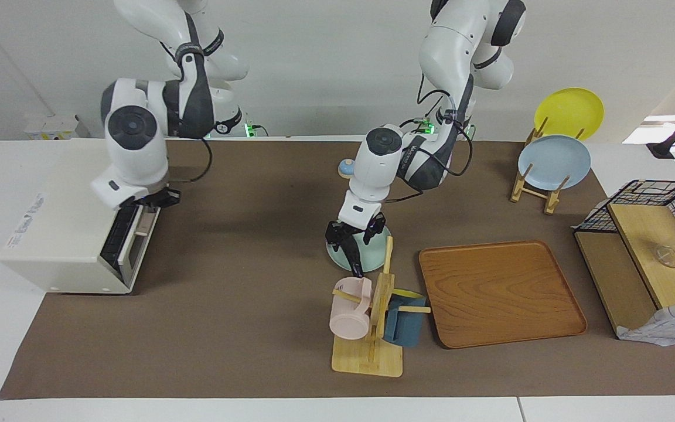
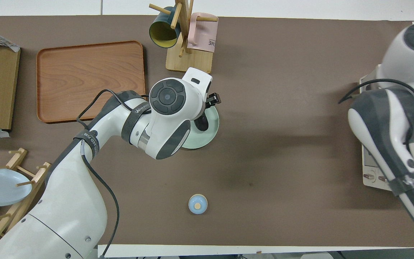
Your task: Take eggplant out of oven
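The mint-green plate (image 1: 377,253) in the middle of the table is empty; a dark finger of my left gripper hangs over it. My left gripper (image 1: 351,239) is right over the plate; I cannot tell whether it holds anything. From overhead a dark gripper finger shows under the left wrist. The cream-white oven (image 1: 62,234) stands at the right arm's end of the table. My right gripper (image 1: 159,199) is at the top edge of its door (image 1: 138,246).
A wooden mug rack (image 1: 372,346) with a pink mug (image 1: 350,316) and a blue mug (image 1: 406,325) stands just past the plate. Beside it lies a wooden tray (image 1: 498,293). A plate rack (image 1: 551,164), a wire shelf (image 1: 645,258) and a small blue lid (image 1: 347,169) are also there.
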You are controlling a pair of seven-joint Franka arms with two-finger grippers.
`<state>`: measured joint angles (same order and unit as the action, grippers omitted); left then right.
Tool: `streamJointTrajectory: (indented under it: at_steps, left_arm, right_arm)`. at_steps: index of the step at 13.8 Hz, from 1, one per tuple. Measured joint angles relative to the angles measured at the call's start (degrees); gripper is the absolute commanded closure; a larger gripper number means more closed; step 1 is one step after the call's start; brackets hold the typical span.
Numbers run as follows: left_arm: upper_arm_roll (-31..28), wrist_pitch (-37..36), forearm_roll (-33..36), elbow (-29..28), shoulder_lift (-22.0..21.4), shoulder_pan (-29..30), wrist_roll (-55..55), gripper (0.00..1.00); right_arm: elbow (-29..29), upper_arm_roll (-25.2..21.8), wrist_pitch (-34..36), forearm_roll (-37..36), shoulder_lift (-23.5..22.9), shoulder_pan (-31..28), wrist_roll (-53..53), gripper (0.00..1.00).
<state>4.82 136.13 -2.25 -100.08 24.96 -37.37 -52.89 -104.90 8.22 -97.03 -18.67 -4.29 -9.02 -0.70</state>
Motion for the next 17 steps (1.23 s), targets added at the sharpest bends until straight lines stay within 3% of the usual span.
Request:
streamJointTrajectory:
  at_steps: [4, 7, 11, 12, 14, 15, 17]
  left_arm:
    - [-0.17, 1.85, 0.26, -0.77, 1.81, -1.38, -0.32, 0.06]
    - [-1.8, 1.76, 1.45, -0.77, 2.25, -1.35, -0.32, 0.06]
    - [-4.62, 0.38, 3.12, -0.78, 2.3, -1.27, -0.32, 0.06]
    - [-4.99, -0.28, 3.15, -0.79, 2.32, -1.27, -0.32, 0.22]
    - [-5.08, -2.27, 3.16, -0.83, 2.34, -1.36, -0.32, 0.83]
    - [-4.99, -3.6, 3.16, -0.83, 2.34, -1.53, -0.57, 0.97]
    - [-4.95, -6.64, 3.17, -0.72, 2.33, -2.22, -2.4, 1.0]
  right_arm:
    - [2.85, -0.22, 0.3, 12.01, 5.19, -2.69, 1.04, 0.0]
    - [9.08, -1.32, 7.94, 13.3, 7.67, -3.55, 1.03, 0.0]
    - [15.32, -3.11, 13.75, 13.87, 6.73, -4.09, 1.14, 0.0]
    - [15.3, -3.59, 13.92, 13.94, 6.49, -3.48, 1.24, 0.0]
    - [15.27, -8.13, 14.59, 13.95, 6.1, 1.11, 1.66, 0.0]
    - [15.27, -10.79, 15.35, 13.95, 6.06, 3.41, 2.51, 0.0]
    - [15.28, -13.06, 15.87, 13.96, 6.1, 4.96, 3.78, 0.0]
